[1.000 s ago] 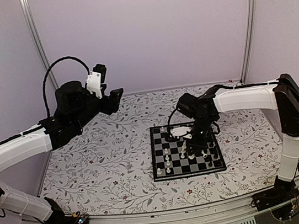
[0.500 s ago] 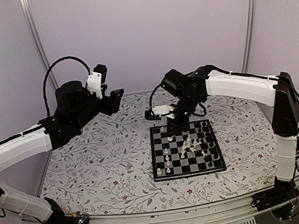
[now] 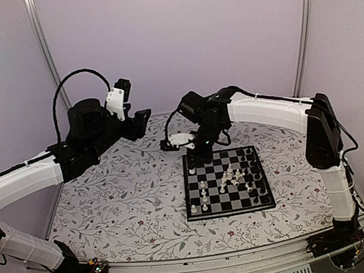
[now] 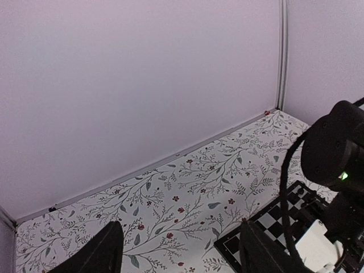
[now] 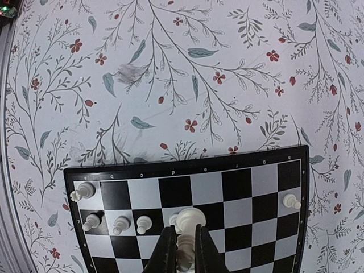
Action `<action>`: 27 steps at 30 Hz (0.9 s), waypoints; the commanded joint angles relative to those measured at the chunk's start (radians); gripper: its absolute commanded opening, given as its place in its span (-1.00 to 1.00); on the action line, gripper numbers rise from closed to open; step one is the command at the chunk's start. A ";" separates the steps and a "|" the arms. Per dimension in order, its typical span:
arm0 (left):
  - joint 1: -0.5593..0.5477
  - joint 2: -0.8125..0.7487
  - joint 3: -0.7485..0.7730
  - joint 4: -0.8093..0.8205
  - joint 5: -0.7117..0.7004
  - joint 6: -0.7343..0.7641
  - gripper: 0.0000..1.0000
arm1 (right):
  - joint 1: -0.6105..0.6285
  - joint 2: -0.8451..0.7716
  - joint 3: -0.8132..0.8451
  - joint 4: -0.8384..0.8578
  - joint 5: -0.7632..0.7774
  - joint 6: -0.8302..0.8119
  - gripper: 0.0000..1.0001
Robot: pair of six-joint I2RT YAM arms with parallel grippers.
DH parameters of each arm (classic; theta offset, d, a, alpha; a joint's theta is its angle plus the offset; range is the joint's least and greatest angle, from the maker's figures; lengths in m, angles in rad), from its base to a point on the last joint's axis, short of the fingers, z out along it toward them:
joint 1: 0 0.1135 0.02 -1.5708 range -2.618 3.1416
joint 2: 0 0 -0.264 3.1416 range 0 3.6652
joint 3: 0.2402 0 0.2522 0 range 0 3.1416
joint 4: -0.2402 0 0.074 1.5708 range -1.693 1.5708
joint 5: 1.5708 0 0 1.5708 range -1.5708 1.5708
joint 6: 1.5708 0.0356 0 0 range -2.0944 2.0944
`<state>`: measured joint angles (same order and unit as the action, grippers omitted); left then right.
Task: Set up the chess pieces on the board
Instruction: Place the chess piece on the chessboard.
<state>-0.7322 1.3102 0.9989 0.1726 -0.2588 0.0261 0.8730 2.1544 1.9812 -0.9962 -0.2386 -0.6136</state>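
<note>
The board lies right of the table's middle, with several white pieces along its left side and a cluster near its centre. My right gripper hovers over the board's far left corner, shut on a white piece. In the right wrist view the piece hangs over the second row of the board, beside a row of white pawns. My left gripper is open and empty, raised far left of the board. The left wrist view shows its dark fingers and the board's corner.
The floral table surface spreads left of and behind the board. A lone white piece stands near the board's right side in the right wrist view. The back wall and metal corner posts close in the area.
My right gripper rose from the middle of the board with a white piece and moved back and left to the board's far left corner. The left arm stayed still.
</note>
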 commanded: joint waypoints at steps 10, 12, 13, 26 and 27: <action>0.011 -0.009 0.027 -0.003 0.002 0.000 0.42 | 0.019 0.108 0.064 -0.025 0.007 -0.007 -0.79; 0.011 -0.008 0.027 -0.004 0.002 -0.002 0.42 | 0.019 0.115 0.064 -0.024 0.007 -0.006 -0.79; 0.011 -0.008 0.027 -0.004 0.004 -0.002 0.42 | 0.020 0.119 0.065 -0.024 0.008 -0.005 -0.79; 0.011 -0.006 0.029 -0.005 0.006 -0.001 0.42 | 0.021 0.157 0.065 0.000 0.067 0.003 -0.79; 0.011 -0.005 0.030 -0.008 0.007 -0.001 0.42 | 0.020 0.157 0.065 0.002 0.072 0.001 -0.79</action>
<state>-0.7322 1.3102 0.9989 0.1658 -0.2577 0.0261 0.8848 2.2959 2.0224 -1.0096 -0.2031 -0.6170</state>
